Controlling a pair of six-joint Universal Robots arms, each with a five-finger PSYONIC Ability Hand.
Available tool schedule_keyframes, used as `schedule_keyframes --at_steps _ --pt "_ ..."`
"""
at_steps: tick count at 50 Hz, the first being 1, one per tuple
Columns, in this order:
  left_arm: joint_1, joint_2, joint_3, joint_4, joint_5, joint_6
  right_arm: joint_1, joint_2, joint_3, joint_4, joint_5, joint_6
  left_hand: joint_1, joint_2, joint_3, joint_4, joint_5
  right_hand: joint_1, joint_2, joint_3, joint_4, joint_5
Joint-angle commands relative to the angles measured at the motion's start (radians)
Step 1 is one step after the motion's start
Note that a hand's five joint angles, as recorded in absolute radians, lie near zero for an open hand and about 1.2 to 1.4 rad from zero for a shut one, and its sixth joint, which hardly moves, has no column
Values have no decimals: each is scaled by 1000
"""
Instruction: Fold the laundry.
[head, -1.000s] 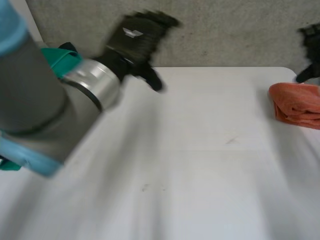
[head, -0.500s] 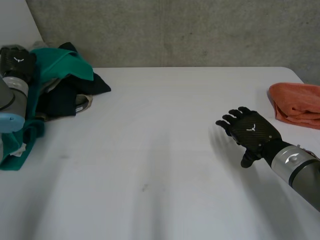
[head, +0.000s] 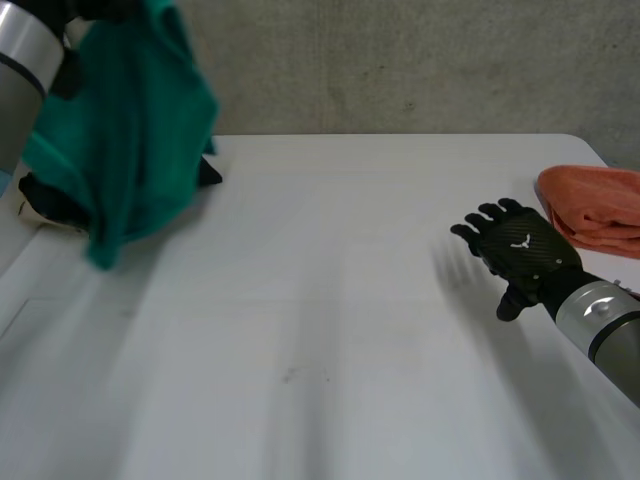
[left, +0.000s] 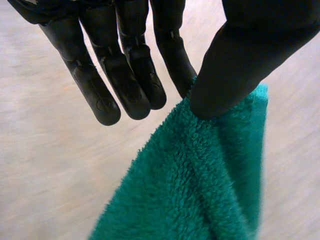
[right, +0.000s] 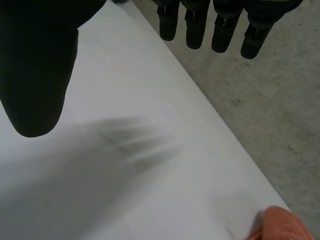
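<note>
Teal towel (head: 125, 120) is up off the white table (head: 330, 300), hanging in a loose bunch from the left hand (left: 127, 65) over the table's far left corner. Left arm (head: 20, 50) comes in above it. From the left wrist view, the thumb (left: 250, 55) presses the terry cloth against the nearest finger, close to a hemmed edge; that is a pinch, and the other fingers (left: 95, 85) are straight and free of the cloth. Below and behind the hanging towel lies a pile of dark clothes (head: 45, 200), and a black piece pokes out on its table side. Right hand (head: 515, 250) hovers low over the right side of the table, back upward, fingers spread and straight, nothing in it. Right wrist view agrees: fingertips (right: 225, 27) and thumb are wide apart, with bare tabletop under them. Folded orange towel (head: 595, 210) sits at the table's right edge, near the right hand but not touching it. Grey concrete floor (right: 260, 90) lies past the table's far edge.
</note>
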Motion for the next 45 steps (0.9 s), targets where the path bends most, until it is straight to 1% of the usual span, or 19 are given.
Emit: schedule_keyframes --at_steps 1,3,6,10,11,13,17,24,25,26,27,29,32,34,36,40,42,44,45 --pt "-166 65 -107 -25 134 -216 -22 -31 -2 -18 45 23 247 201 205 199 266 -56 -40 -33 -36 -43" --pt "-199 51 -127 -22 129 -212 -33 -34 -5 -22 59 57 247 201 205 199 266 -56 -40 -33 -36 -43" --pt "-253 -31 -139 -36 120 -169 -45 -35 -16 -17 64 109 247 201 205 199 266 -56 -40 -33 -36 -43" --pt "-289 -134 -136 -102 114 -58 -68 -47 -25 -14 67 164 247 201 205 199 266 -56 -40 -33 -36 -43" --pt "-293 -159 -135 -143 106 -2 -74 -51 -28 -12 65 175 247 201 205 199 266 -56 -40 -33 -36 -43" --pt "-293 -171 -132 -183 89 41 -80 -51 -33 -11 65 193 247 201 205 199 266 -56 -40 -33 -36 -43" --pt "-317 -166 -147 -240 51 112 -83 -51 -53 -3 65 212 247 201 205 199 266 -56 -40 -33 -36 -43" --pt "-348 -41 -153 -242 49 106 -77 -52 -82 67 67 215 245 198 202 196 264 -56 -40 -33 -36 -43" --pt "-351 -35 -159 -242 49 111 -77 -52 -91 93 67 216 53 6 11 5 72 -56 -40 -33 -36 -43" --pt "-360 -27 -172 -248 39 117 -77 -52 -94 107 67 219 -327 -373 -369 -375 -308 -56 -40 -33 -36 -43" --pt "-366 -24 -179 -246 37 121 -77 -52 -99 121 67 224 -444 -490 -486 -492 -425 -56 -40 -33 -36 -43" --pt "-381 -21 -196 -245 35 137 -77 -51 -113 167 67 248 -545 -591 -587 -593 -526 -56 -40 -33 -36 -43" --pt "-389 -15 -239 -246 23 184 -76 -51 -133 218 67 281 -791 -837 -833 -839 -772 -56 -40 -33 -36 -43" --pt "-391 -7 -270 -248 -9 238 -74 -47 -159 283 65 314 -865 -911 -907 -913 -846 -56 -40 -33 -36 -43" --pt "-391 1 -291 -248 -38 278 -71 -37 -182 339 65 337 -874 -920 -916 -922 -855 -56 -40 -33 -36 -43" --pt "-378 16 -368 -245 -116 364 -47 44 -232 475 44 417 -903 -950 -946 -951 -884 -56 -40 -33 -36 -43" --pt "-365 31 -425 -243 -147 404 -11 72 -245 488 44 442 -903 -950 -946 -951 -884 -56 -40 -33 -36 -43" --pt "-343 50 -471 -240 -153 427 45 98 -252 485 59 465 -906 -953 -948 -954 -887 -56 -40 -33 -36 -43" --pt "-307 67 -521 -234 -150 449 61 103 -254 482 61 471 -906 -953 -948 -954 -887 -56 -40 -33 -36 -43"
